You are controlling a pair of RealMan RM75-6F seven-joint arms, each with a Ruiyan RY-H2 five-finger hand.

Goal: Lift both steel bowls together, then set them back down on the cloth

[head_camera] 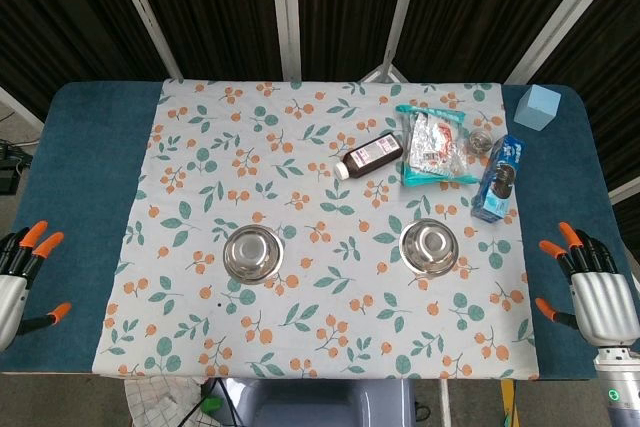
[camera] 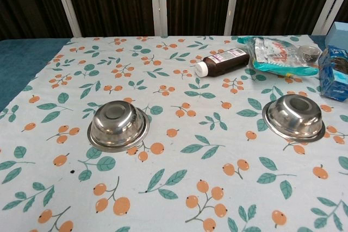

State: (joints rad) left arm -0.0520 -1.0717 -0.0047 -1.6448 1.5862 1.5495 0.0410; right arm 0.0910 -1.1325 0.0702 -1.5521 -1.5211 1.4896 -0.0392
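Note:
Two steel bowls rest upside down on the floral cloth (head_camera: pixel 330 277). The left bowl (head_camera: pixel 253 252) (camera: pixel 118 125) sits left of centre, the right bowl (head_camera: pixel 429 246) (camera: pixel 294 117) right of centre. My left hand (head_camera: pixel 18 277) hovers at the table's left edge, fingers spread, holding nothing, well clear of the left bowl. At the right edge my right hand (head_camera: pixel 595 292) is also spread and empty, far from the right bowl. Neither hand shows in the chest view.
Behind the right bowl lie a brown bottle (head_camera: pixel 370 156) (camera: pixel 223 62), a teal snack bag (head_camera: pixel 432 144) (camera: pixel 277 55), a blue cookie pack (head_camera: pixel 498 177) (camera: pixel 334 73) and a small glass jar (head_camera: pixel 481 141). A light blue block (head_camera: pixel 540 106) stands at the far right corner.

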